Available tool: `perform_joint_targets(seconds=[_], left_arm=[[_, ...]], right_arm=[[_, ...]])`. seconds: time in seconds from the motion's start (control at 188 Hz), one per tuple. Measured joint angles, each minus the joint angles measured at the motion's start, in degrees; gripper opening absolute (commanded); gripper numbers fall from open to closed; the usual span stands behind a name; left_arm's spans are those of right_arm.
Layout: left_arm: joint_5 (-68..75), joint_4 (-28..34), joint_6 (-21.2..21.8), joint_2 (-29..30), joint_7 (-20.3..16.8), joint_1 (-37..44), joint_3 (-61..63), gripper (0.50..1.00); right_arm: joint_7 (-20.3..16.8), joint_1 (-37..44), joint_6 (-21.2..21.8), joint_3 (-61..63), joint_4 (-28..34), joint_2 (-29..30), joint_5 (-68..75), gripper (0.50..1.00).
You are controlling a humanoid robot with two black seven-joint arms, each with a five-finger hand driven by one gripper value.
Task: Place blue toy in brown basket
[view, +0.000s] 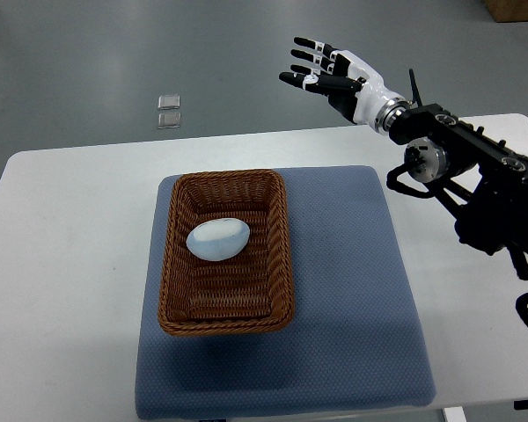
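Already your blue toy [218, 239], a pale blue egg-shaped piece, lies inside the brown wicker basket [226, 322], on its woven floor in the half farther from you and a little left of centre, with its long axis tilted slightly up to the right. It touches only the basket floor; nothing holds it. Your right hand [327, 74] is well apart from it, up and to the right in the top view, raised past the far edge of the table with the grey floor behind it. You can see its fingers stretched out straight and slightly spread, pointing left, with nothing between them. The black forearm and its cables [471, 176] come in from the right edge above the table's right side. The basket stands lengthwise on a blue-grey cloth mat [352, 299], near the mat's left edge, its far rim close to the mat's far border. The mat lies on a white table [62, 255] with rounded corners, covering most of its middle. Beyond the table you have a grey floor [88, 53], with two small clear squares [168, 111] lying one behind the other on it, and a brown box corner [516, 9] at the upper right.
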Motion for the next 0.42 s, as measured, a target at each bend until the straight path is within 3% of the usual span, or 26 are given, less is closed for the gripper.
perform_joint_targets(seconds=[0.149, 0.271, 0.419], left_arm=[[0.00, 0.00, 0.00, 0.00, 0.01, 0.01, 0.00, 1.000], [0.00, 0.00, 0.00, 0.00, 0.00, 0.00, 0.00, 1.000], [0.00, 0.00, 0.00, 0.00, 0.00, 0.00, 0.00, 1.000]], right_arm=[[0.83, -5.47, 2.71, 7.73, -2.13, 3.50, 5.99, 0.909], [4.42, -8.80, 6.70, 10.04, -2.77, 5.30, 10.55, 0.909], [7.07, -9.95, 8.02, 10.30, -4.04, 5.81, 12.13, 0.909]])
